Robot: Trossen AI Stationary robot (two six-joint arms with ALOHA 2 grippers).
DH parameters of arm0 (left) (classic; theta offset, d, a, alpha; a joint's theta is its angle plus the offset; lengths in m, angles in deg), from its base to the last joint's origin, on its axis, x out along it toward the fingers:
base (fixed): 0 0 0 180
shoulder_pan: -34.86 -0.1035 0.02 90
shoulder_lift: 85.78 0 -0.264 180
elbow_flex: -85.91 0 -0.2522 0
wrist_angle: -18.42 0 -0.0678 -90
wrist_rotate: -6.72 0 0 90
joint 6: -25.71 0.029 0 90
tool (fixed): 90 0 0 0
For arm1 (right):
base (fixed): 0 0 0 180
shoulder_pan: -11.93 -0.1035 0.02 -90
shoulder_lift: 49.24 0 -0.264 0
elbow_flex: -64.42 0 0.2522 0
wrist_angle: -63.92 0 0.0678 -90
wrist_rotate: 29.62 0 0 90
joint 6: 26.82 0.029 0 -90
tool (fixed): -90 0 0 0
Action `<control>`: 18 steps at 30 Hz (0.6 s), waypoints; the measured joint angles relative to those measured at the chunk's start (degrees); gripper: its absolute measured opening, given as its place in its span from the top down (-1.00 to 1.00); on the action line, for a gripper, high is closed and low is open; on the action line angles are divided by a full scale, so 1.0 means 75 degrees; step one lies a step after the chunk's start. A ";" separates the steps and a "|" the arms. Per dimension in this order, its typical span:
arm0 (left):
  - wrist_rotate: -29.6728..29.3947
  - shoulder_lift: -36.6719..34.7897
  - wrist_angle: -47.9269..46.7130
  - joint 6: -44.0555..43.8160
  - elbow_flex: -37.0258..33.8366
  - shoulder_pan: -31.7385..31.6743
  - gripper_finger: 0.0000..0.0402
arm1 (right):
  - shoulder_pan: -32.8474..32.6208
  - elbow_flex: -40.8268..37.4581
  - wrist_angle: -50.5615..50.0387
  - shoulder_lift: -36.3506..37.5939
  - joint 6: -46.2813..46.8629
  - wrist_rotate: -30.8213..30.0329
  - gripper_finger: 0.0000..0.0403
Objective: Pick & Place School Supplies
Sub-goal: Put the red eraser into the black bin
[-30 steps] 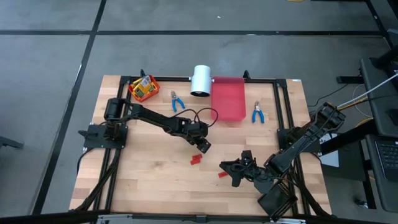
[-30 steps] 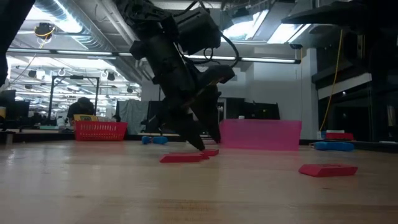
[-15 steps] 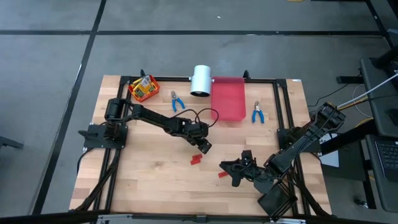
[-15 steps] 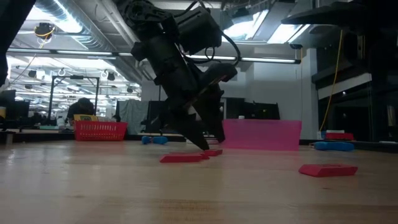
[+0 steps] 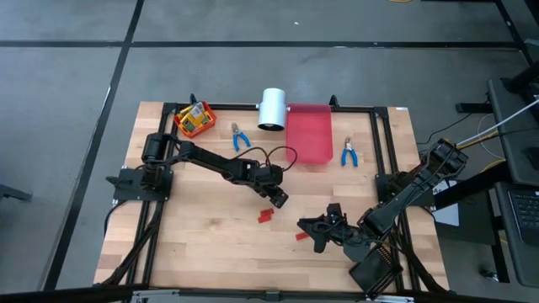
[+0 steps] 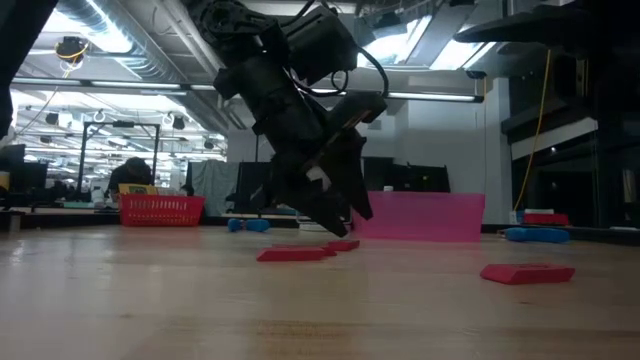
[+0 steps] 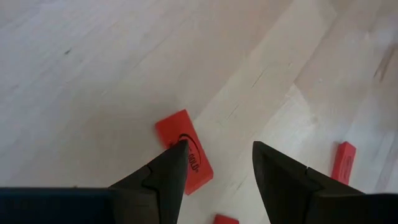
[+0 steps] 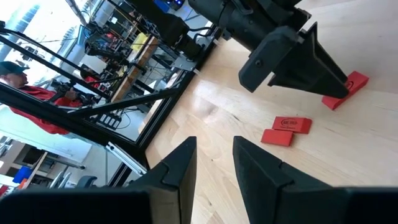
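Several tiny red blocks lie flat on the wooden table: one right under my left gripper, others close by and one beside my right gripper. My left gripper is open, slanting down, with its tips just above the block. My right gripper is open and low over the table's near right part. Yellow-orange boxes sit in a small red basket at the far left. Two blue-handled pliers lie near the far edge.
A white cylinder lies at the far edge next to a pink-red tray. A black frame borders the table. Bare wood shows at the near left. A person in red is in the room beyond the table.
My left gripper has lifted a little off the table and swung slightly toward the table's right, its tips now higher above the red blocks. The blocks have stayed where they were.
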 joint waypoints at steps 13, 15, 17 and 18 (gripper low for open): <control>-0.0200 0.0274 -0.0383 0.0180 0.0047 0.0067 0.13 | 0.0003 0.0000 0.0007 0.0000 0.0041 0.0003 0.46; -0.0247 0.0246 -0.0493 0.0286 0.0049 0.0066 0.13 | 0.0000 0.0000 0.0013 0.0000 0.0041 0.0019 0.46; -0.0228 0.0251 -0.0549 0.0311 0.0048 0.0058 0.13 | 0.0003 0.0000 0.0012 0.0000 0.0041 0.0039 0.46; -0.0242 0.0251 -0.0569 0.0315 0.0047 0.0058 0.13 | 0.0003 0.0000 0.0014 0.0000 0.0041 0.0060 0.46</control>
